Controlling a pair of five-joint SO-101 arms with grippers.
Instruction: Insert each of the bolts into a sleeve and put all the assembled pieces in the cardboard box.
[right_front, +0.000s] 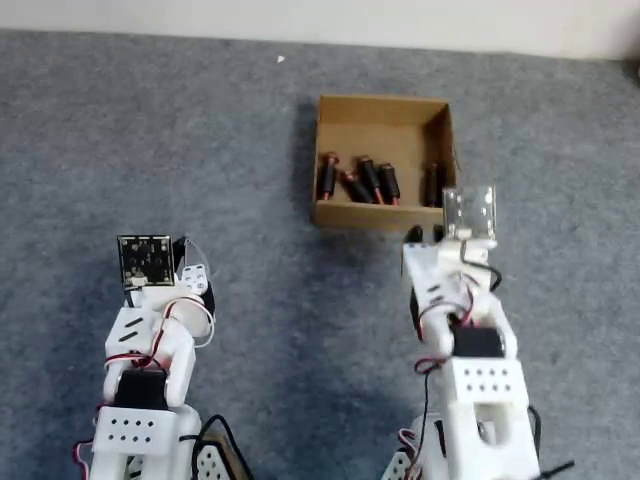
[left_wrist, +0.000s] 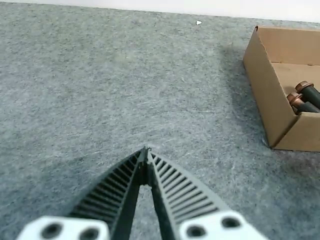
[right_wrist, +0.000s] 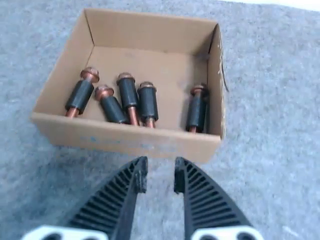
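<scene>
Bolts (right_wrist: 129, 97), five of them, are lying in the cardboard box (right_wrist: 125, 140), each copper shank wearing its black sleeve (right_wrist: 80, 97). Four are bunched together towards one side of the box floor, heads pointing at the far wall, and the fifth lies apart, close against the opposite side wall. From the high view the same five bolts (right_front: 372, 180) line the near part of the box (right_front: 375, 215), which sits on the grey felt bench (right_front: 250, 300) well out in front of both arms. The right gripper (right_wrist: 160, 172) hangs just short of the box's near wall, its ribbed fingers (right_wrist: 200, 200) narrowly parted with nothing between them. Up top, the right arm (right_front: 470, 330) has its wrist just short of the box's near corner. Over on the other side, the left gripper (left_wrist: 146, 152) is low above bare felt, fingers (left_wrist: 115, 192) pressed tip to tip and holding nothing, with the box (left_wrist: 265, 95) well off to its side. A tiny white scrap (right_front: 281, 59) lies at the bench's far edge.
</scene>
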